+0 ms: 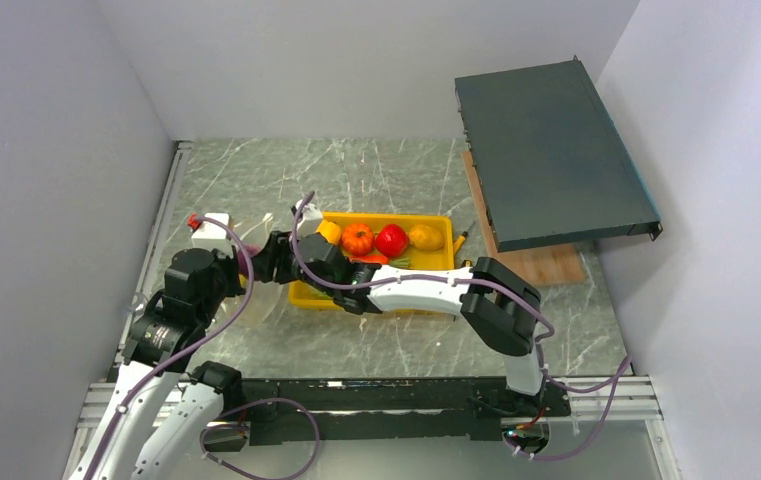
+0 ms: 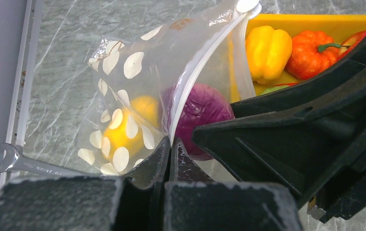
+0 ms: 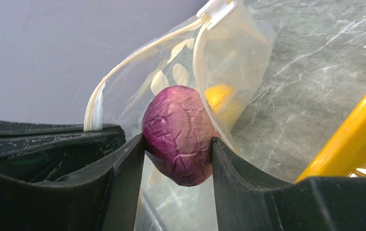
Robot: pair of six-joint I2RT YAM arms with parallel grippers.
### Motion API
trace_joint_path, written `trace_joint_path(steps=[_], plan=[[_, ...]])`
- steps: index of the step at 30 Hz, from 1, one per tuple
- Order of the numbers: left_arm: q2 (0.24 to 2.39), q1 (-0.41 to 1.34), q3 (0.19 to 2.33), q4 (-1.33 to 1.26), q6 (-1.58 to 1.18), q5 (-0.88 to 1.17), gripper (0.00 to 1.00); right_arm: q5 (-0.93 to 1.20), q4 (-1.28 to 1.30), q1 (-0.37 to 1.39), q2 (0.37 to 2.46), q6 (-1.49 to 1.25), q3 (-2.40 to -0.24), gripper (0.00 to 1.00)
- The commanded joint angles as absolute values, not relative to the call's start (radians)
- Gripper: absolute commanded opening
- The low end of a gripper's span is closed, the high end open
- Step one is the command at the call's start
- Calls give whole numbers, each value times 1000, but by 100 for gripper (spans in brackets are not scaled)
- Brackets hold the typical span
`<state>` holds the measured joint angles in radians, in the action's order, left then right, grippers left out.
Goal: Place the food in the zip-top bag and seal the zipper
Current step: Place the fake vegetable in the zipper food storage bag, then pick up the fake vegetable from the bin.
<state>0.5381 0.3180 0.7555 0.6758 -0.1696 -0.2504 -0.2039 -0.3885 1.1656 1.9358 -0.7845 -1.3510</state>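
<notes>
The clear dotted zip-top bag (image 2: pixel 123 86) is held open at the left of the yellow tray (image 1: pixel 436 222). My left gripper (image 2: pixel 171 144) is shut on the bag's whitish zipper (image 2: pixel 195 77) edge. My right gripper (image 3: pixel 178 144) is shut on the purple onion (image 3: pixel 181 132), holding it at the bag's mouth; the onion also shows in the left wrist view (image 2: pixel 202 113). A yellow piece (image 2: pixel 123 130) lies inside the bag. In the tray are a yellow pepper (image 2: pixel 268 50), an orange pumpkin (image 1: pixel 358 238), a red tomato (image 1: pixel 391 240) and another yellow piece (image 1: pixel 425 237).
A dark flat box (image 1: pixel 551 150) stands on a wooden board (image 1: pixel 541 265) at the back right. A small wrench (image 2: pixel 12 161) lies by the table's left rail. A white block with a red tip (image 1: pixel 211 230) is the left arm's wrist camera.
</notes>
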Motion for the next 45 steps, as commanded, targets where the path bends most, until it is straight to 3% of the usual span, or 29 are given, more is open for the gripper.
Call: trace_joint_path(steps=[1, 7, 10, 25, 45], plan=[[528, 321, 752, 644, -168, -248, 0, -261, -374, 1156, 1952, -808, -1418, 27], [531, 321, 753, 647, -172, -251, 0, -225, -342, 1153, 1950, -773, -1423, 65], [534, 321, 754, 648, -173, -252, 0, -215, -307, 1153, 1948, -747, -1438, 73], [548, 321, 752, 652, -176, -246, 0, -67, -282, 1174, 1751, -495, -1269, 69], [543, 321, 746, 644, -156, -220, 0, -560, 128, 1216, 1326, -226, -976, 73]])
